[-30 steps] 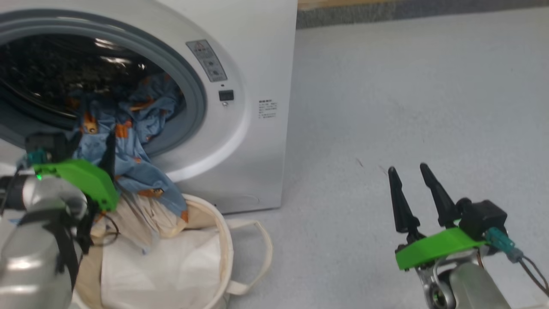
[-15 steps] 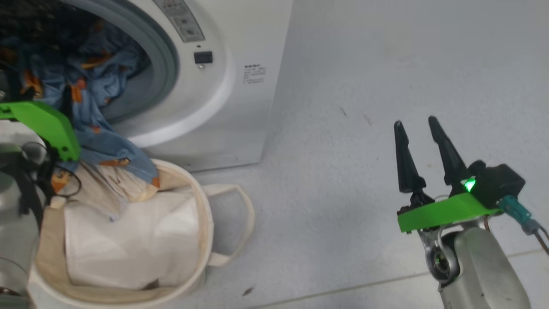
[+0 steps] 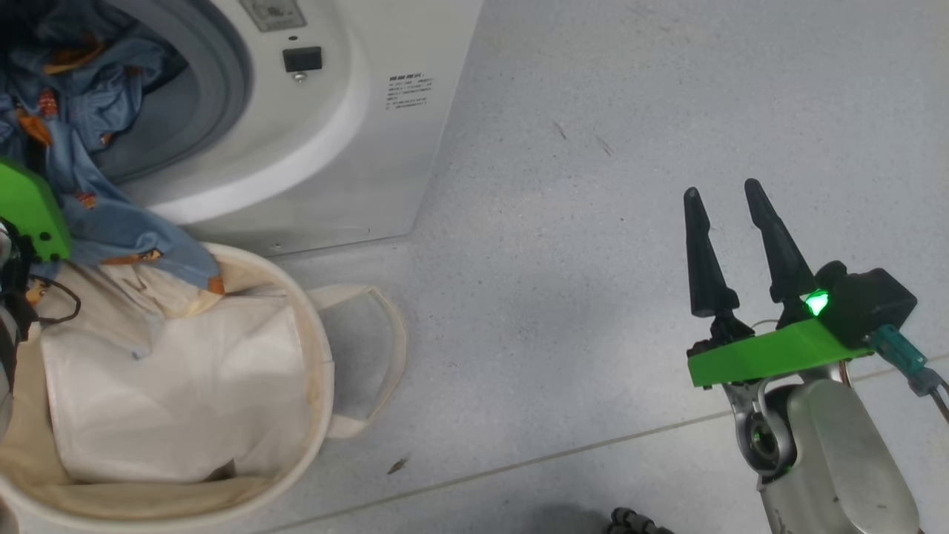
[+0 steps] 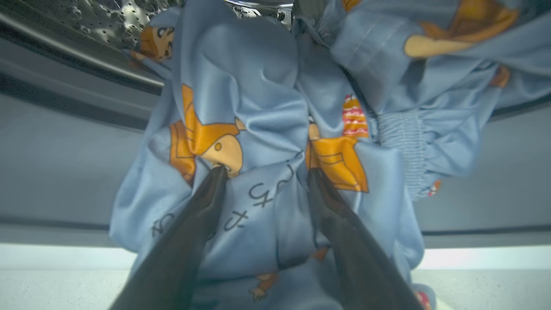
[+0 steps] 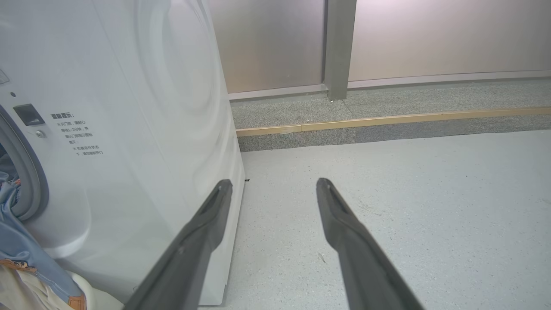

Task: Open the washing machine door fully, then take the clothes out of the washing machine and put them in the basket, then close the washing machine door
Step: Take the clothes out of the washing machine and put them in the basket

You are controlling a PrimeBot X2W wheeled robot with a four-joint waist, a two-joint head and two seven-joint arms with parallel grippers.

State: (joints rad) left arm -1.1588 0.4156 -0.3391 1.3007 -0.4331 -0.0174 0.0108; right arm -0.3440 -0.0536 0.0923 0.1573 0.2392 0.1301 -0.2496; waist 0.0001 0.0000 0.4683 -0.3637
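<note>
White sheet (image 3: 170, 386) inside basket (image 3: 326, 386) beneath clothes (image 3: 111, 222)

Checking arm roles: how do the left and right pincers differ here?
The left pincer straddles the clothes; the right pincer has nothing between its fingers. The left pincer sits at the washing machine porthole; the right pincer hovers over floor beside it. Both stand open.

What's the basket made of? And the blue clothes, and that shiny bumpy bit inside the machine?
The basket looks like cream canvas cloth: matte and soft, with a floppy loop handle. The clothes look like thin, smooth fabric, maybe cotton or polyester, since they wrinkle and droop. The drum looks like shiny steel: it glints and is covered in little dimples.
</note>
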